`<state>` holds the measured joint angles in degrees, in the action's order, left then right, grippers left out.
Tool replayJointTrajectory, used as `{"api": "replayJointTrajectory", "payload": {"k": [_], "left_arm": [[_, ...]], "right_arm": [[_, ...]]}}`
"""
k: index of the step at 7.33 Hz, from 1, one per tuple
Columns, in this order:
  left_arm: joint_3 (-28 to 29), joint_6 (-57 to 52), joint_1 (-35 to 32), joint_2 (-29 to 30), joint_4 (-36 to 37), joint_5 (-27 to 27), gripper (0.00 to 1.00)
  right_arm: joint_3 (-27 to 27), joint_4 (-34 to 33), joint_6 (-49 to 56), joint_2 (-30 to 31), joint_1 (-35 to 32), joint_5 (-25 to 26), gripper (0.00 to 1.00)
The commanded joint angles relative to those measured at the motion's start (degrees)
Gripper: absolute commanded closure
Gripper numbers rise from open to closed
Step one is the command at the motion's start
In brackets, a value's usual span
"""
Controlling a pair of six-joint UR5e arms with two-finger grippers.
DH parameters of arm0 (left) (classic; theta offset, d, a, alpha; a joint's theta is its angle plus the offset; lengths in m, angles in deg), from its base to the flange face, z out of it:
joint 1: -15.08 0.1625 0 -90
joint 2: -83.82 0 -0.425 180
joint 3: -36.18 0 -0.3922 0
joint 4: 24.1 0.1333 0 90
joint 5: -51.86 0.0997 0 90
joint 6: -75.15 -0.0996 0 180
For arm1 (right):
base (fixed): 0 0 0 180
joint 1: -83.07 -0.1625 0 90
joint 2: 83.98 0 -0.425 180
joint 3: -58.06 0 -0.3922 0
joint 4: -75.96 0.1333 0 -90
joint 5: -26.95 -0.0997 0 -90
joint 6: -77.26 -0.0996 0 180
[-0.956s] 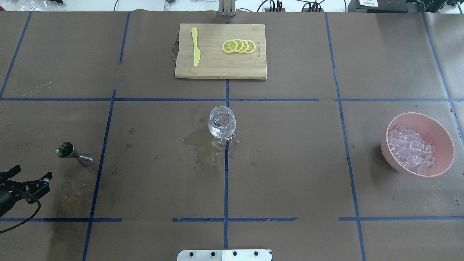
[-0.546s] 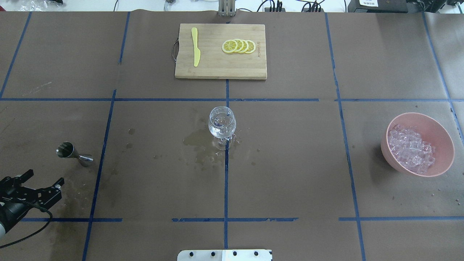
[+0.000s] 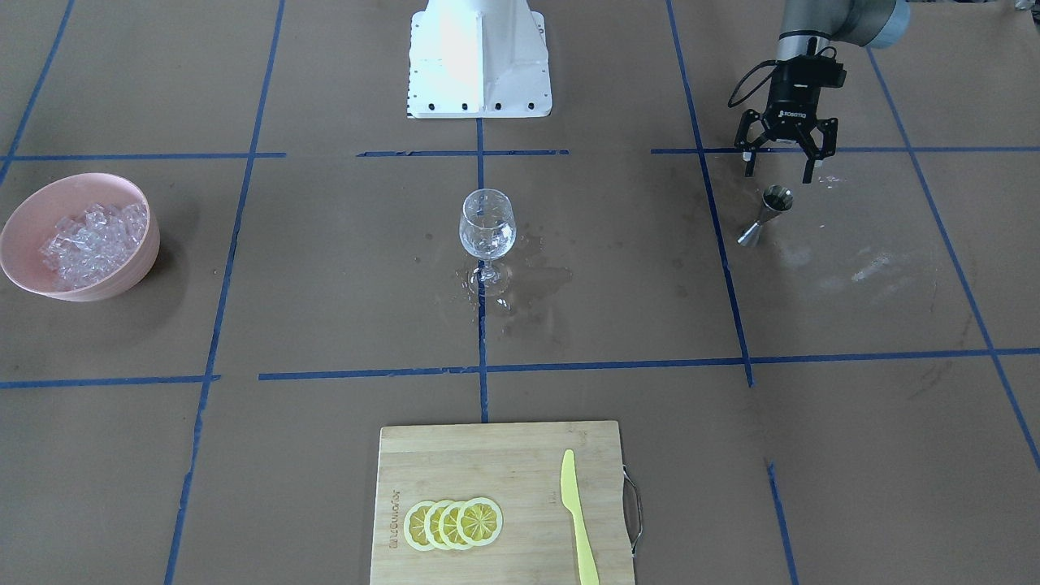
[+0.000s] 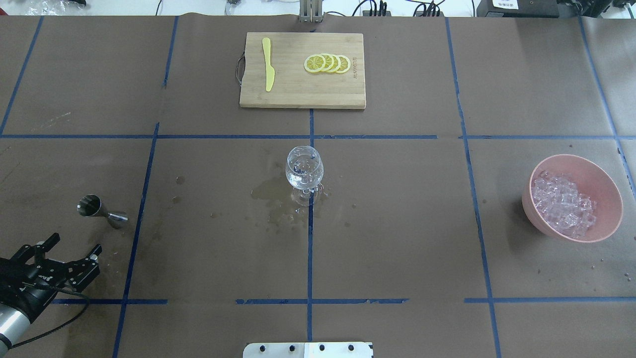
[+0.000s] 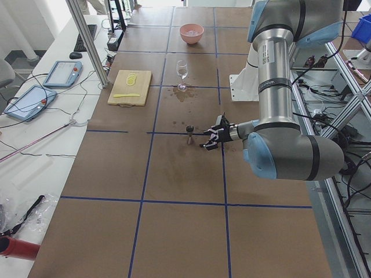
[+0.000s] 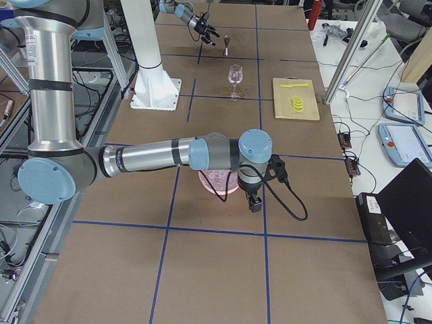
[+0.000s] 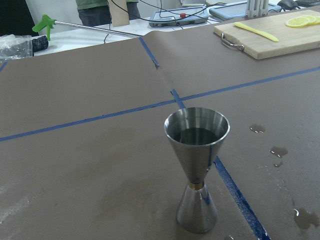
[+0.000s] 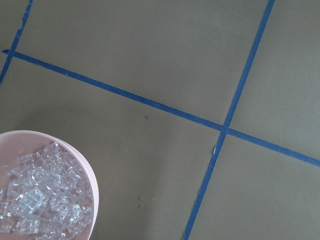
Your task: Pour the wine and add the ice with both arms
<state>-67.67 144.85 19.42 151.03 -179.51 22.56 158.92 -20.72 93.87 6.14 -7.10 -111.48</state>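
**HAZARDS: JIGGER PICK-UP AND ICE TRANSFER**

The left gripper [image 3: 778,169] is positioned near the jigger [image 3: 764,215], on the robot's side of it, with fingers spread wide and nothing gripped. The jigger is narrow-waisted and stands on stained paper, so it could be tipped by an off-centre closure. The wine [image 4: 302,181] is held in the wine glass [image 4: 304,166], and a puddle [image 4: 271,194] is seen at its foot. More could be spilled if the glass is knocked. The ice [image 4: 564,204] is held in the pink bowl [image 4: 603,181]. The right gripper [image 6: 254,202] is poised beside the bowl, and its fingers are wide open.
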Motion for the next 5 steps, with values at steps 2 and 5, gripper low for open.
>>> {"api": "replayJointTrajectory", "payload": {"k": [2,5], "left_arm": [[1.3,-0.1,0.0,3.7,-0.3,4.2,0.01],[2.7,-0.1,0.0,6.8,-0.3,6.2,0.01]], "right_arm": [[0.0,0.0,0.1,0.1,0.0,0.0,0.00],[0.0,0.0,0.1,0.2,0.0,0.0,0.00]]}}
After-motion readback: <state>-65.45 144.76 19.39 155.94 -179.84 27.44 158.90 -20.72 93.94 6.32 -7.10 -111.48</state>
